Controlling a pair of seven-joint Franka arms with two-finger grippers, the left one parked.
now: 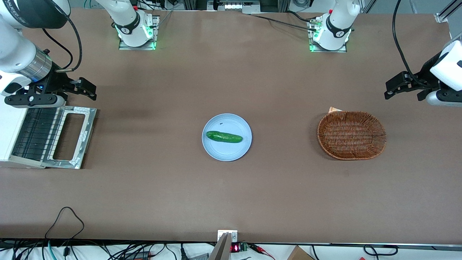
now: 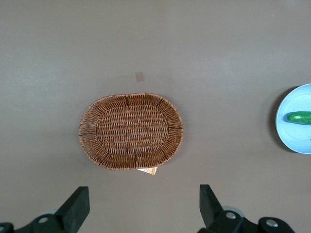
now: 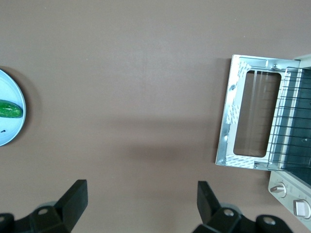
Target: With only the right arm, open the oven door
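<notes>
1. With its fingers spread wide and nothing between them, the gripper of the right arm hangs above the table, at the working arm's end.
2. The oven door lies folded down flat, apart from the gripper, nearer the front camera and lower; it looks fully open, the wire rack exposed.
3. The door is a stiff metal frame around a glass window; I judge it rigid, hinged and smooth, best gripped at its free edge, sparing the glass.
4. Toward the table's middle sits a blue plate with a cucumber.
</notes>
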